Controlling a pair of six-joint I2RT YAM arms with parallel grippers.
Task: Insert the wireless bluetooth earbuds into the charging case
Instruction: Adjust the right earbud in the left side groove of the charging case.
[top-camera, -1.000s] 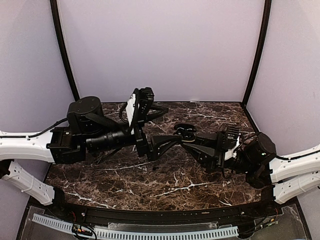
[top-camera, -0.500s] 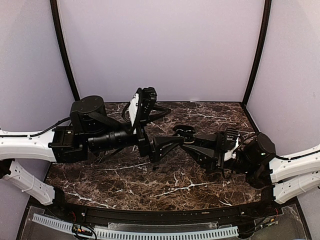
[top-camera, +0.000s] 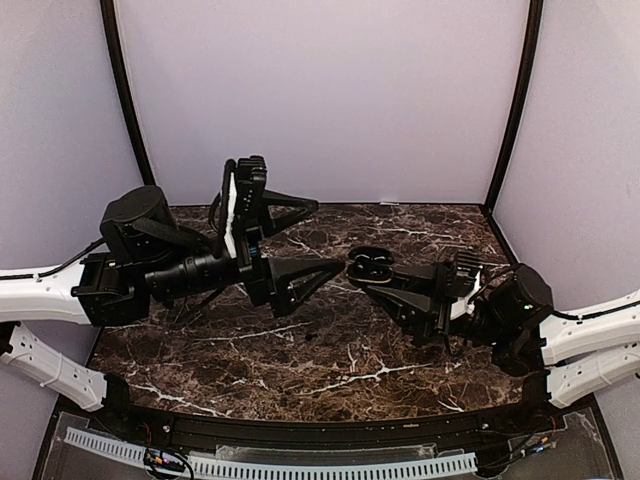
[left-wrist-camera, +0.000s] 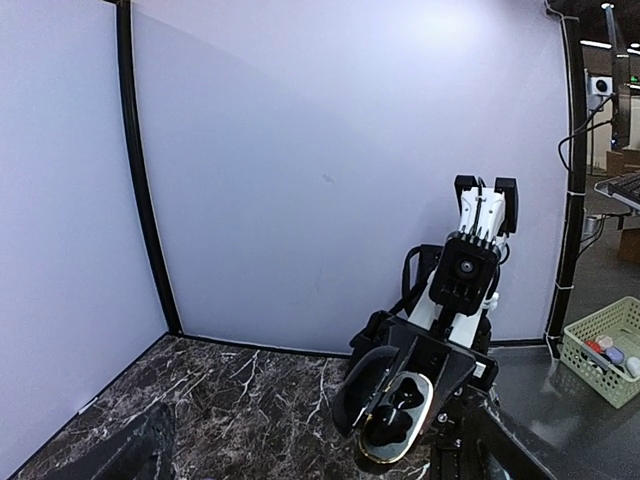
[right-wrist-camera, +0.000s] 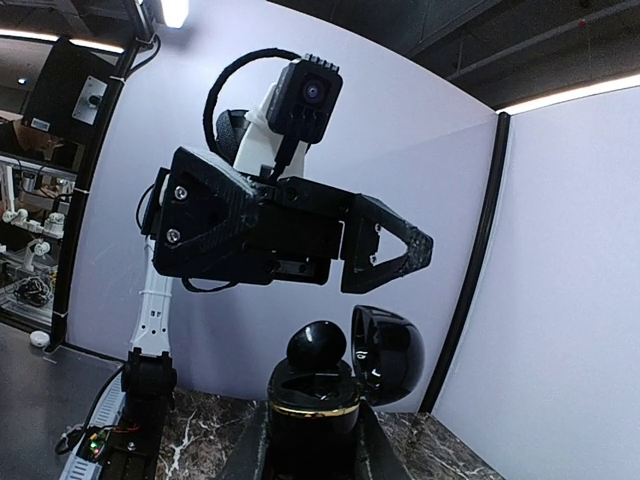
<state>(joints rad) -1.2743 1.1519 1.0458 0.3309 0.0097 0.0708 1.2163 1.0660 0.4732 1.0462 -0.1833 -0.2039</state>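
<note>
Black and angular, my left jaws stand wide apart over the veined marble desk, holding nothing. My right jaws clamp the glossy, gold-rimmed charging case, its domed lid raised and a dark rounded earbud seated in it.

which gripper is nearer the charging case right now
Right. The right gripper is shut on the charging case, whose lid stands open. The left gripper hangs open just to the case's left, not touching it.
</note>
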